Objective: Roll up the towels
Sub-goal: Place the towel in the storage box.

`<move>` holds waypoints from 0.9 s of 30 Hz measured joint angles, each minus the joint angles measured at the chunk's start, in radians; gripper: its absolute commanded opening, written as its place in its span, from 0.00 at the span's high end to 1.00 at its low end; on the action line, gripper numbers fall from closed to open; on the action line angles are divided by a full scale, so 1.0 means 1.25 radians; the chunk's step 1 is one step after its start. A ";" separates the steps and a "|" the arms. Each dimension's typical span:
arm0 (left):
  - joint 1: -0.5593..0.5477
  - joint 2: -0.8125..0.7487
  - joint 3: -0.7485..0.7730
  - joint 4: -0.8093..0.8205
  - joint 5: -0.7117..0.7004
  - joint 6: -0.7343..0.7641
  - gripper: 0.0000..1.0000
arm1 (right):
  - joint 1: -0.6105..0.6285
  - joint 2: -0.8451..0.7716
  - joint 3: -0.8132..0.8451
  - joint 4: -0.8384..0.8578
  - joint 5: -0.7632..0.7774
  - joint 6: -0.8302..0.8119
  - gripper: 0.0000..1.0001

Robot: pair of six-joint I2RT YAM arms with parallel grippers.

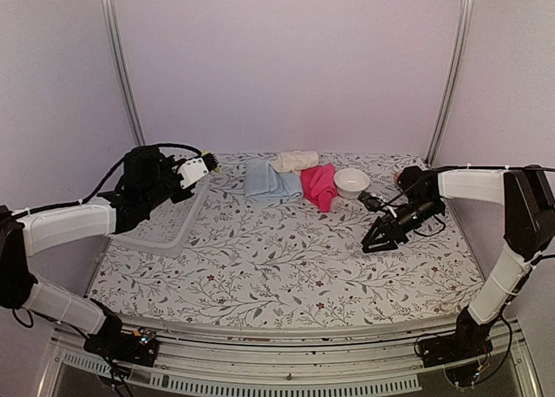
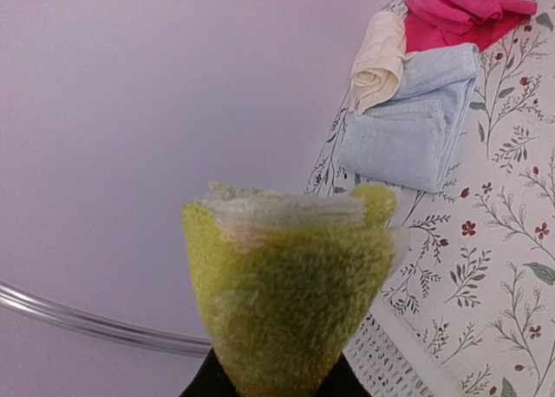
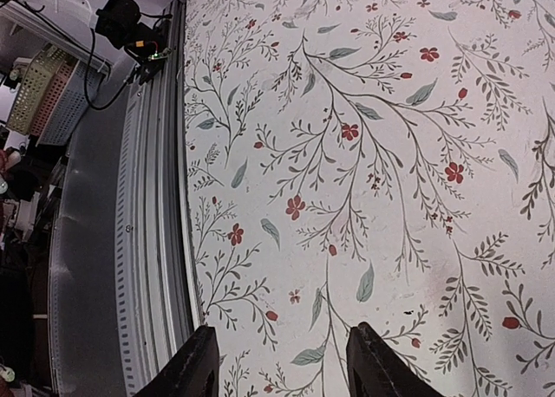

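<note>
**Item 1.** Left claw [image 1: 201,165]: we list it aloft over the left side of the floral surface [image 1: 286,267]. It is clamped on the yellow-green towel [image 2: 290,284]. In the wrist view we see this towel as a rolled bundle, pale layers showing at its top end, well clear of the surface.

**Item 2.** Right claw [image 3: 282,367]: low over the right side, jaws parted, only bare surface between them.

**Item 3.** Light blue towel [image 1: 270,182]: folded flat at the back of the surface.

**Item 4.** Cream towel [image 1: 295,160]: bundled, resting on the blue towel's far edge.

**Item 5.** Hot pink towel [image 1: 319,185]: crumpled, touching the blue towel's right side.

**Item 6.** White bowl [image 1: 351,182]: just beside the pink towel, on its right.

**Item 7.** Clear tray [image 1: 165,228]: at the left edge, below the left arm.
</note>
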State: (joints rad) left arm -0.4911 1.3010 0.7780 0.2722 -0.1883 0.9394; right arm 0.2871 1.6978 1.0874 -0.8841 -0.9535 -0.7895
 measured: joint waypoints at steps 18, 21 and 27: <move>0.299 0.220 0.048 0.084 0.226 0.018 0.87 | 0.000 0.000 0.002 -0.031 -0.015 -0.030 0.50; 0.309 0.283 0.076 0.093 0.245 0.031 0.87 | 0.000 0.004 0.003 -0.034 -0.019 -0.031 0.50; 0.352 0.366 0.118 0.122 0.269 0.051 0.85 | 0.000 0.021 0.003 -0.041 -0.020 -0.034 0.50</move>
State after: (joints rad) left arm -0.0509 1.7584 0.9260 0.4244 0.1486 1.0027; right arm 0.2871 1.7237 1.0912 -0.9356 -0.9787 -0.8318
